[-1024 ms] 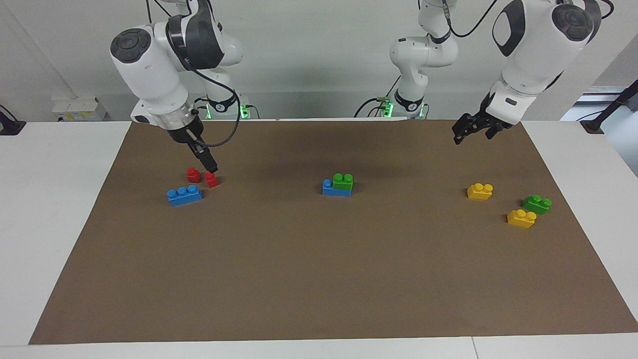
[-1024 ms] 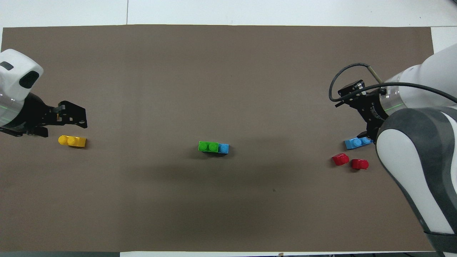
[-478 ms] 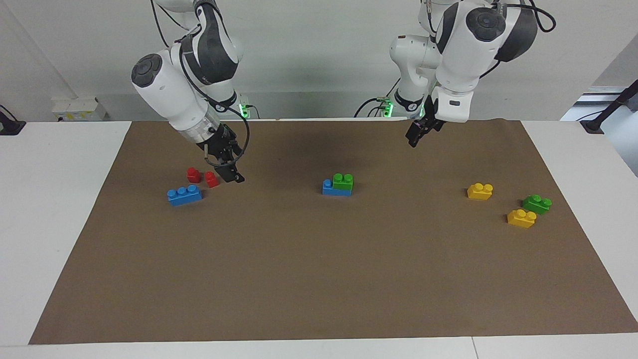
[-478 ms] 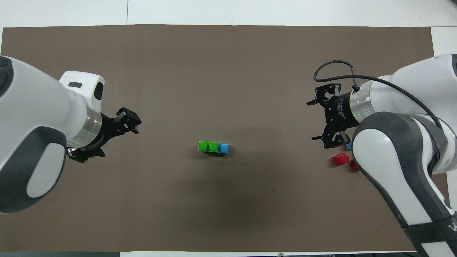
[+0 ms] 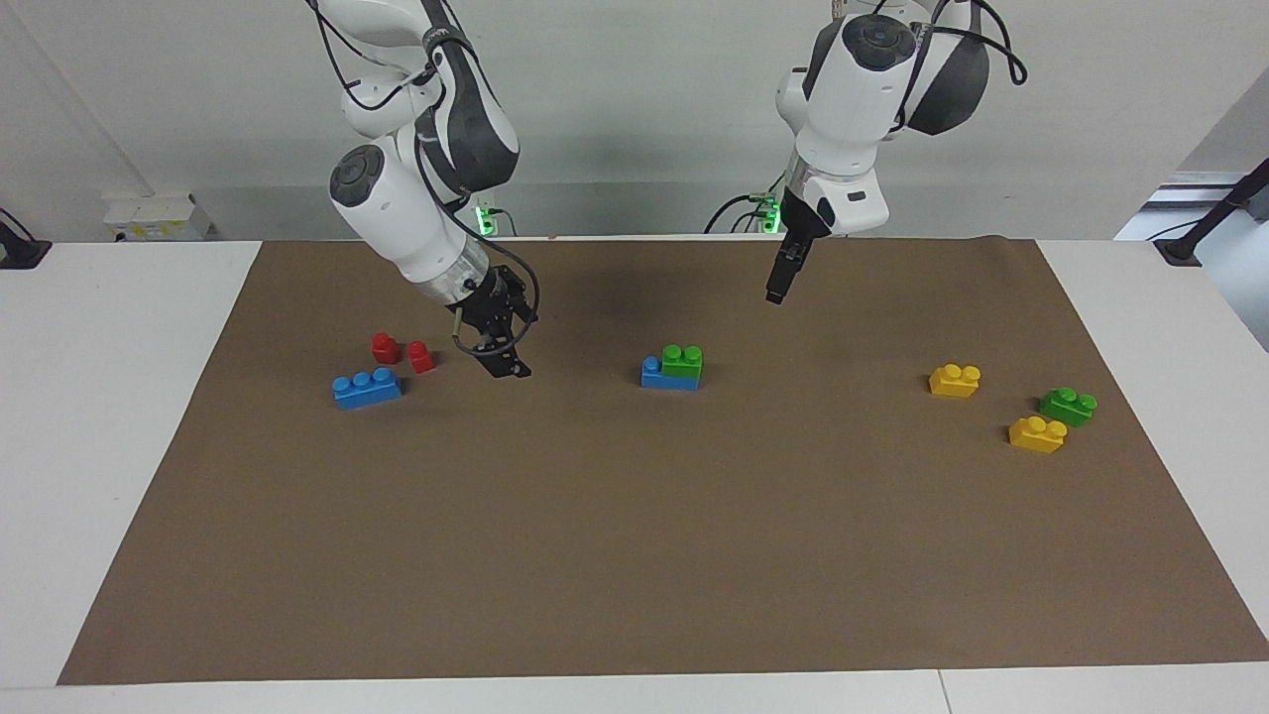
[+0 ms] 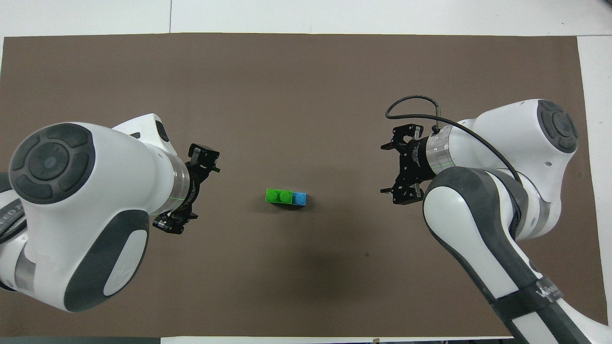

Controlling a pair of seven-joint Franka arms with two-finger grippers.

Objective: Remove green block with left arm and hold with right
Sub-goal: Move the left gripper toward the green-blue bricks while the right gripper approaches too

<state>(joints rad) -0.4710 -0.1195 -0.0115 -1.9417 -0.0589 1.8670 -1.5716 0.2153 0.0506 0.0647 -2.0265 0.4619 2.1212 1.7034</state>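
A green block [image 5: 682, 360] sits on top of a blue brick [image 5: 654, 375] at the middle of the brown mat; the pair also shows in the overhead view [image 6: 278, 196]. A second green block [image 5: 1068, 405] lies at the left arm's end, beside the yellow bricks. My left gripper [image 5: 776, 288] is open and empty, raised over bare mat between the stack and the yellow bricks [image 6: 191, 190]. My right gripper [image 5: 504, 359] is open and empty, raised over the mat between the red blocks and the stack [image 6: 396, 169]. Neither touches the stack.
Two red blocks [image 5: 385, 347] and a blue three-stud brick [image 5: 367, 388] lie at the right arm's end. Two yellow bricks [image 5: 955, 380] [image 5: 1037, 434] lie at the left arm's end. In the overhead view the arms hide these.
Both grippers have moved in from the table's ends toward the middle stack, the left one from near the yellow bricks, the right one from the red blocks. No block has moved.
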